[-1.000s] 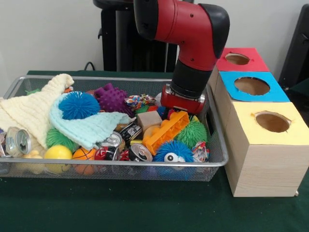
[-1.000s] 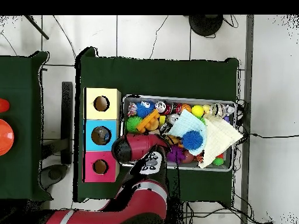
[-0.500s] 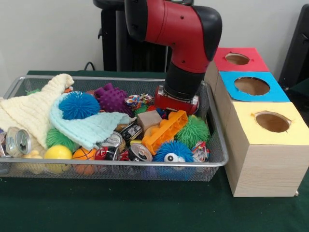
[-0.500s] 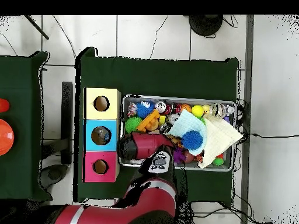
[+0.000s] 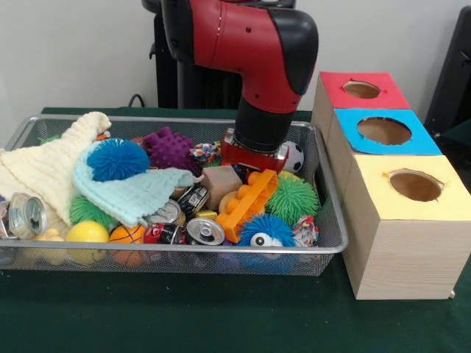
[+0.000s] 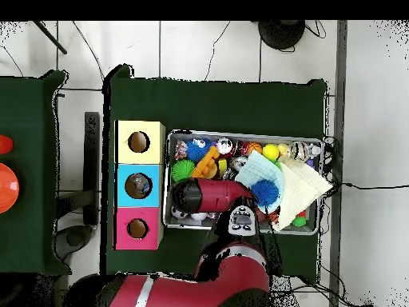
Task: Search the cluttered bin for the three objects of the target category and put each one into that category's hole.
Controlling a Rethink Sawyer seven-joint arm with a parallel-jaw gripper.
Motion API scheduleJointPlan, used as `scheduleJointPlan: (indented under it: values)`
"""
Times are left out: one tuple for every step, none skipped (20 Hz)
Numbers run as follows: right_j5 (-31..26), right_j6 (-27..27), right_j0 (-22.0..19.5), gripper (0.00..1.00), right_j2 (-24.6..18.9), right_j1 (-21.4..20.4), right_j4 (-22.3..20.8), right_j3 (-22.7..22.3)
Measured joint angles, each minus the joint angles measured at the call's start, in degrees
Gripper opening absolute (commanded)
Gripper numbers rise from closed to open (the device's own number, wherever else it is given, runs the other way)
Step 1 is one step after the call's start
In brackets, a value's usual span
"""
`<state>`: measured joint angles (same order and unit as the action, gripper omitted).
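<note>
I am moving my gripper (image 5: 252, 163) sideways in the far side of the wire bin (image 5: 324, 246), just beside the orange block (image 5: 252, 200); I cannot tell its opening or load. Target category is undetermined; I am moving slowly, avoiding the mesh

Orange cone (image 6: 6, 185), probably, on side table (image 6: 32, 120).
</note>
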<state>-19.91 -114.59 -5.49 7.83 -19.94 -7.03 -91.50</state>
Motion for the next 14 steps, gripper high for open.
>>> scheduleJointPlan:
  values:
    - [-1.4, 0.0, -0.8, 0.00, -0.4, -0.4, 0.0, 0.0]
    - [-2.7, 0.0, -1.6, 0.00, -0.9, -0.7, 0.0, 0.0]
    - [-3.5, 0.0, -2.0, 0.00, -1.1, -0.9, 0.0, 0.0]
    - [-5.6, 0.0, -3.1, 0.00, -1.6, -1.6, 0.0, 0.0]
    - [-6.9, 0.0, -3.7, 0.00, -1.9, -2.0, 0.0, 0.0]
    - [-8.1, 0.0, -4.4, 0.00, -2.1, -2.4, 0.0, 0.0]
    - [-9.0, 0.0, -4.8, 0.00, -2.3, -2.7, 0.0, 0.0]
    - [-10.7, 0.0, -5.7, 0.00, -2.6, -3.3, 0.0, 0.0]
    - [-12.2, 0.0, -6.5, 0.00, -2.9, -3.8, -0.1, 0.0]
    - [-13.3, 0.0, -7.3, 0.00, -3.3, -4.1, -0.2, 0.0]
    - [-16.0, 0.0, -9.1, 0.00, -4.2, -5.0, -0.4, -0.1]
    - [-17.2, 0.0, -9.9, 0.00, -4.7, -5.4, -0.5, 0.0]
    - [-18.3, 0.0, -10.8, 0.00, -5.1, -5.7, -0.6, 0.0]
    - [-19.4, 0.0, -11.7, 0.00, -5.5, -6.0, -0.8, 0.0]
